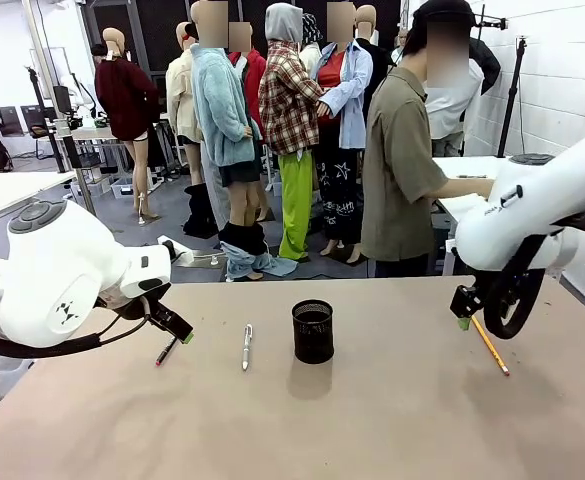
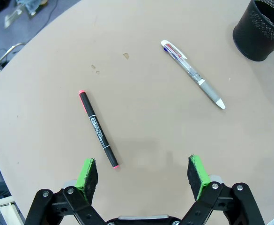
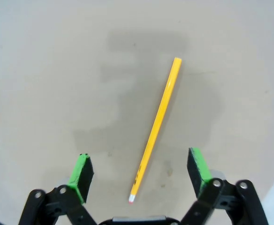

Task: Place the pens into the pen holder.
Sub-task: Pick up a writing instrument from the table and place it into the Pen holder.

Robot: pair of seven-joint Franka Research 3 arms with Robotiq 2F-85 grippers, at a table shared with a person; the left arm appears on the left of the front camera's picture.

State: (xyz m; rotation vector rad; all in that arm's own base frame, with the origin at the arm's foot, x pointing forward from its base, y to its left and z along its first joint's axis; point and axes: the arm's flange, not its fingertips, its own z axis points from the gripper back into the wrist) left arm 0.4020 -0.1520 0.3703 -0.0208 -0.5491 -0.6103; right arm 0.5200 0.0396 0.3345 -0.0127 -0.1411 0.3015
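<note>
The black mesh pen holder [image 1: 313, 331] stands upright mid-table, also at the top right of the left wrist view [image 2: 262, 29]. A white-silver pen [image 1: 247, 347] [image 2: 193, 74] lies left of it. Further left lies a dark pen with red ends [image 1: 165, 352] [image 2: 98, 129]. My left gripper [image 1: 179, 329] [image 2: 144, 173] hovers open above the dark pen, which lies just ahead of its left finger. A yellow pencil [image 1: 489, 345] [image 3: 157, 129] lies on the table's right side. My right gripper [image 1: 462, 312] [image 3: 140, 173] hangs open over it, the pencil's lower end between the fingers.
The tan table [image 1: 372, 420] is bare around the pens and the holder. A person [image 1: 404, 170] stands at the far side, turned toward a white table on the right. A few small marks [image 2: 126, 56] dot the surface near the dark pen.
</note>
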